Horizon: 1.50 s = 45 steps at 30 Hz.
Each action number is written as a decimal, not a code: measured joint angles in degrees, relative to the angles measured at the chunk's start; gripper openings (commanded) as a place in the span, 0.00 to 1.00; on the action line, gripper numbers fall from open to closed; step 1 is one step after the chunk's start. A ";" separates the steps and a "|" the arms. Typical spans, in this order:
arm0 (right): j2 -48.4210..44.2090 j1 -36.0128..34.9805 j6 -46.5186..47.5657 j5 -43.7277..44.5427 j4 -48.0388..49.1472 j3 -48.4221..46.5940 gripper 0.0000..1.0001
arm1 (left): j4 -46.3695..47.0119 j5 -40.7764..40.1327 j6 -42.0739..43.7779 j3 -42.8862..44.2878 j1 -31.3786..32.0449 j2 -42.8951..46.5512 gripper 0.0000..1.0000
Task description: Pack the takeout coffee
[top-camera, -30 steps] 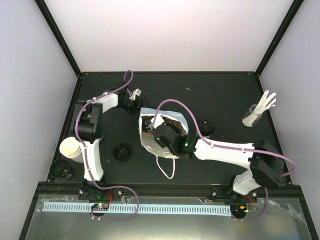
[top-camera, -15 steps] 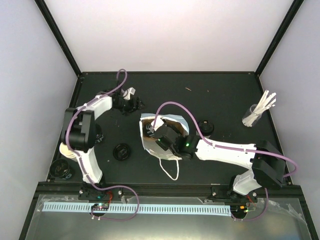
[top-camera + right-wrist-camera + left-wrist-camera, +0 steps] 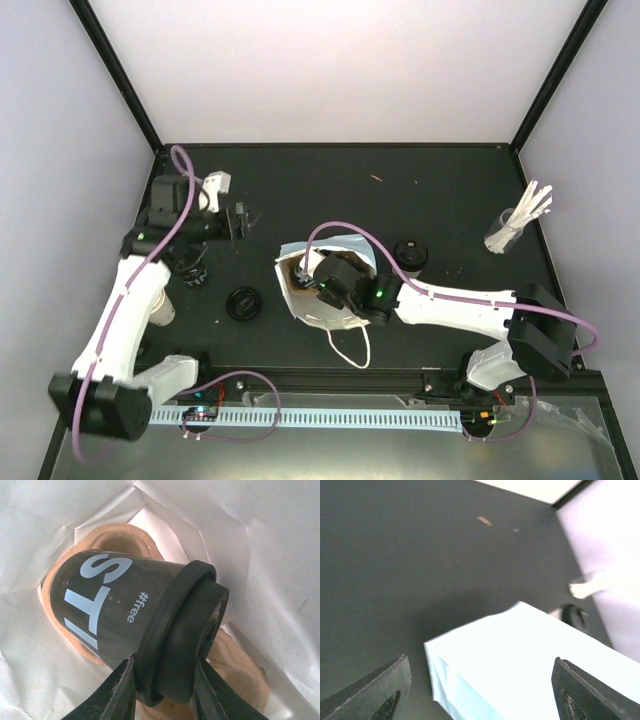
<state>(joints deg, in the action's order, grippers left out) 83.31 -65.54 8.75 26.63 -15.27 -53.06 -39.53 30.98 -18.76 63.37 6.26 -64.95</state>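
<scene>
Left jaws spread | right jaws clamp lidded cup (image 3: 117, 615) | black tabletop (image 3: 440, 200), white walls (image 3: 340, 70)

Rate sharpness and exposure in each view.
Top external: sharp, evenly lit, shadows barely showing on the black table. Left wrist: soft and smeared, paper bag blown out pale. Right wrist: crisp lettering on the lidded cup, bag interior near white.
</scene>
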 measured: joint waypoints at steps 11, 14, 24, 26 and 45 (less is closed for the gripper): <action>1.38 0.00 1.49 -2.25 -2.05 -2.32 0.29 | -1.18 5.27 6.05 -7.65 13.86 17.62 0.76; 1.86 0.00 1.49 -2.95 -2.95 -2.78 0.29 | -1.22 4.68 7.80 -7.63 15.65 17.55 0.74; 2.05 0.00 1.66 -4.90 -4.94 -3.21 0.29 | -5.18 -4.92 15.13 -4.83 25.79 11.52 0.43; 2.05 0.00 1.68 -5.14 -4.94 -3.28 0.29 | -6.14 -7.26 15.47 -3.80 26.14 10.80 0.32; -0.07 -3.52 2.73 -2.58 -6.14 -4.22 0.29 | -14.14 -18.60 11.37 7.93 26.49 0.76 0.07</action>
<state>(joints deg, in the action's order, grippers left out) 83.24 -69.06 11.49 24.05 -21.41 -57.28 -53.67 12.38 -7.40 71.31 32.75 -64.18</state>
